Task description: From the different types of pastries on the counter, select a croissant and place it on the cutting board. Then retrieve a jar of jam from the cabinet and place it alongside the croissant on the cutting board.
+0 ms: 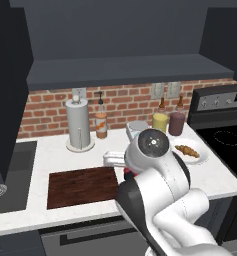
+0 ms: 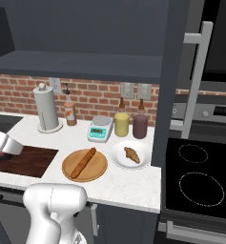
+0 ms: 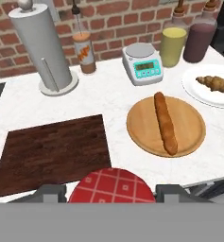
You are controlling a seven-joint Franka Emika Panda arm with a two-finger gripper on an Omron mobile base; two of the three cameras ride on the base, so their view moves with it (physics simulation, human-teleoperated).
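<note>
Small golden-brown crescent croissant (image 3: pixel 216 83) lies on a round white plate (image 3: pixel 198 92) at the right of the white speckled counter (image 3: pixel 104 97), well apart from the dark-brown wooden cutting board (image 3: pixel 52 151) at near left. Board is bare; croissant step looks not yet done.

Jar of jam, red checked lid (image 3: pixel 112 187), sits between the two dark finger tips of the gripper (image 3: pixel 111 193); fingers pinch it from both sides. In the right base view the gripper (image 2: pixel 5 147) shows at the far left part of the board (image 2: pixel 28 164). Judgement: jam is being brought to the board ahead of the croissant; setting it down and fetching the croissant remain.

Around: long straight brown bread stick (image 3: pixel 164 122) on a round light-tan wooden plate (image 3: pixel 189 137), between board and white plate. Far side, against the brick wall: grey paper-towel holder (image 3: pixel 40 47), orange sauce bottle (image 3: pixel 84 49), small white kitchen scale (image 3: pixel 142 64), yellow bottle (image 3: pixel 174 42), maroon bottle (image 3: pixel 201 40). Black stove (image 2: pixel 200 183) at right.

Nothing stands on the board; the wooden plate with the stick lies on the way to the croissant
</note>
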